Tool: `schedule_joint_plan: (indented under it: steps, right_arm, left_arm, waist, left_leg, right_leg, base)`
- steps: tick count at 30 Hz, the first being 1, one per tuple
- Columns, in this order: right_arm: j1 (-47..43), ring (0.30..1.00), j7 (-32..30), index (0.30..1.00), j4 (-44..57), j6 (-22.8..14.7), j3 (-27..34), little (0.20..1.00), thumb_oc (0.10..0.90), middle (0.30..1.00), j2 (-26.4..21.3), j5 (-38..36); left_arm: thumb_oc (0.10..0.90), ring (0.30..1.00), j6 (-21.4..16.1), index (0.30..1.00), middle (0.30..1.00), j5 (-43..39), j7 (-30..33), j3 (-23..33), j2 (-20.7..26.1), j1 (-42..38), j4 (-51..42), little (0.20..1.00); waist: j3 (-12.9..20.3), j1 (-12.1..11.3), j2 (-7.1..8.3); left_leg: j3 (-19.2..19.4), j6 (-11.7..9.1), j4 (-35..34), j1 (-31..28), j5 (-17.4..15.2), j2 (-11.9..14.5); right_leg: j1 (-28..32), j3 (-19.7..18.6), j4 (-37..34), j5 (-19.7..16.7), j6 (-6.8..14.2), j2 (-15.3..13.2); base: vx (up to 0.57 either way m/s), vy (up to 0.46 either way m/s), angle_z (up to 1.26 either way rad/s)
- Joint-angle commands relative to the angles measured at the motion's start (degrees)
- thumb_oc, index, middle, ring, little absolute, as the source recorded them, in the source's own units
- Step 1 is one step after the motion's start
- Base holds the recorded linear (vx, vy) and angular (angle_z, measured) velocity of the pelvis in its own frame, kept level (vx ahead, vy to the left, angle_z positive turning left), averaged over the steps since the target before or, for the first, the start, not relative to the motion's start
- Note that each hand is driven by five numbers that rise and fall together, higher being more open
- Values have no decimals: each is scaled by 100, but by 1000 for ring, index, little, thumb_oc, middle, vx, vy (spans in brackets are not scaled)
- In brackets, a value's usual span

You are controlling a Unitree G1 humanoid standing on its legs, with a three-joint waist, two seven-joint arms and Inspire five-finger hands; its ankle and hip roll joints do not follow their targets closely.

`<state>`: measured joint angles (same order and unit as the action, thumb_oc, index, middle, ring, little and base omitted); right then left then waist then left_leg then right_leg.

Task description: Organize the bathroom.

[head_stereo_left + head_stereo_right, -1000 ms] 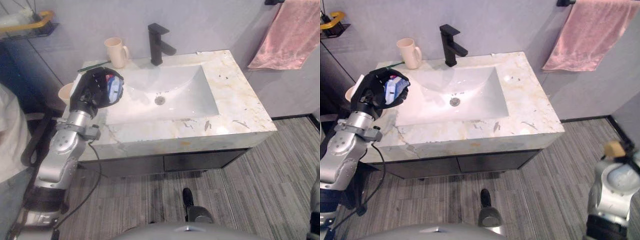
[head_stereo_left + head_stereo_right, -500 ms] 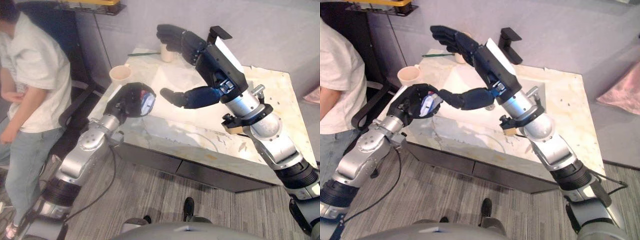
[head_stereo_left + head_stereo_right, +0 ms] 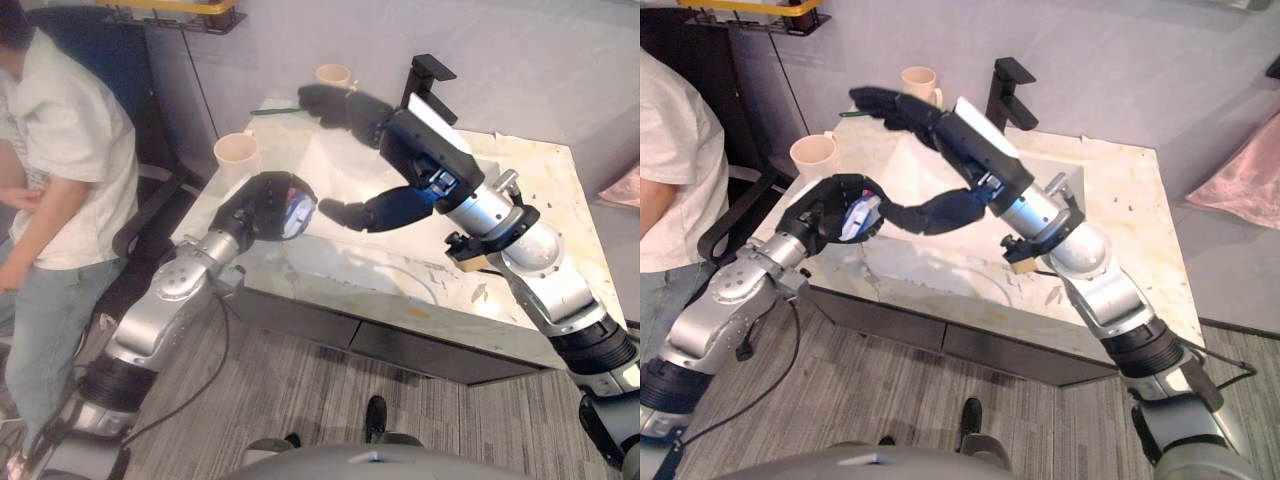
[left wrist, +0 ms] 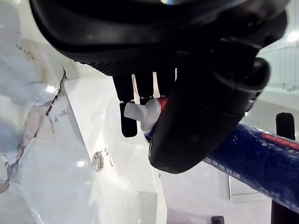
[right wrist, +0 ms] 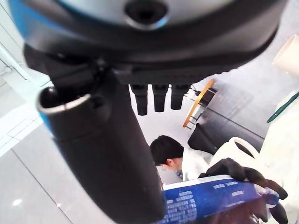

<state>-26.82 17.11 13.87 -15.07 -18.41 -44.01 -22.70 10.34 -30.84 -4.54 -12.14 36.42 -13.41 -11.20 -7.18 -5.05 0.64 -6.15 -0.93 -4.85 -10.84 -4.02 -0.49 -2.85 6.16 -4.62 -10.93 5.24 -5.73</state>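
A blue toothpaste tube [image 4: 252, 156] is gripped in the curled fingers of the left hand [image 3: 265, 203] over the sink [image 3: 350, 250]; the right hand [image 3: 370, 150], fingers spread wide, reaches in. A firm mid-tube grasp before release seems advisable.

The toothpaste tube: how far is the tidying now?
Nothing looks put away yet. The left hand holds the toothpaste tube in curled fingers over the sink edge; the right hand hovers open. Still loose: toothbrush and two cups on the counter.
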Motion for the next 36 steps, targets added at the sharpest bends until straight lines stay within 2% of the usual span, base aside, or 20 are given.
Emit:
schedule_joint_plan:
  steps: [1,3,8,11,12,17,19,20,21,22,24,31,36]
  right_arm:
    - [-320,900,374,900,287,-52,191,900,800,900,-347,-714]
    - [-290,900,564,900,352,27,109,900,800,900,-365,-771]
    - [-329,900,606,900,387,40,-37,900,800,900,-250,-684]
    - [-376,820,576,820,408,30,-81,820,747,820,-218,-709]
    - [-394,900,582,900,404,30,-91,900,800,900,-207,-710]
    - [-499,900,624,900,490,26,-210,900,800,900,-98,-717]
    - [-564,787,586,787,520,30,-285,787,725,787,-47,-687]
    - [-596,766,589,766,537,39,-309,766,711,766,-34,-678]
    - [-612,601,587,601,553,33,-322,601,601,601,-32,-692]
    - [-655,472,522,472,563,3,-343,472,515,472,-2,-682]
    - [-689,300,503,300,569,6,-353,300,400,300,42,-701]
    - [-672,300,363,300,543,-17,-353,300,400,300,143,-673]
    - [-596,300,102,300,440,-185,-222,300,400,300,177,-525]
  left_arm:
    - [400,300,-593,300,300,-58,-88,417,351,-582,-135,300]
    - [400,300,-618,300,300,-40,-127,421,363,-540,-122,300]
    - [400,300,-618,300,300,55,-97,345,313,-552,-116,300]
    - [400,300,-566,300,300,76,-91,321,305,-563,-142,300]
    - [400,300,-556,300,300,73,-84,311,304,-567,-146,300]
    - [400,300,-477,300,300,124,-48,246,253,-603,-171,300]
    - [400,300,-467,300,300,158,-57,227,221,-607,-167,300]
    - [400,300,-454,300,300,163,-58,228,217,-611,-168,300]
    - [400,300,-455,300,300,161,-64,234,222,-605,-163,300]
    - [400,300,-428,300,300,173,-66,226,209,-610,-169,300]
    - [400,300,-425,300,300,174,-81,225,206,-605,-152,300]
    - [400,300,-406,300,300,218,-89,215,174,-583,-106,300]
    - [400,300,-432,300,300,269,-40,250,175,-540,-27,300]
  waist:
    - [612,40,89]
    - [598,45,97]
    - [584,36,103]
    - [576,20,112]
    - [575,14,115]
    - [571,-19,118]
    - [569,-38,120]
    - [568,-45,120]
    - [568,-47,119]
    - [568,-58,118]
    - [567,-70,116]
    - [573,-86,86]
    - [575,-80,73]
  left_leg:
    - [204,165,-15,669,254,-215]
    - [202,155,-15,668,268,-207]
    - [188,148,-15,666,275,-194]
    - [177,138,-15,667,282,-191]
    - [170,138,-15,669,284,-192]
    - [122,140,-15,677,298,-201]
    - [109,141,-15,680,301,-202]
    - [103,142,-15,682,303,-205]
    - [104,143,-15,681,303,-207]
    - [94,144,-15,681,304,-207]
    - [82,146,-15,683,308,-212]
    - [67,155,-15,690,318,-217]
    - [76,158,-15,684,311,-214]
  right_leg:
    - [737,137,-38,964,238,25]
    - [746,138,-38,957,235,24]
    - [751,124,-38,955,224,27]
    - [762,129,-38,959,226,23]
    - [763,132,-38,959,226,22]
    - [765,154,-38,956,226,12]
    - [767,161,-38,955,225,9]
    - [769,161,-38,956,224,8]
    - [771,161,-38,956,224,7]
    - [774,165,-38,957,224,6]
    - [777,161,-38,958,222,4]
    - [767,161,-38,942,232,-10]
    - [769,152,-38,940,237,-13]
  base:
    - [0,0,0]
    - [0,0,0]
    - [0,0,0]
    - [0,0,0]
    - [0,0,0]
    - [0,0,0]
    - [0,0,0]
    - [0,0,0]
    - [0,0,0]
    - [0,0,0]
    - [0,0,0]
    - [0,0,0]
    - [0,0,0]
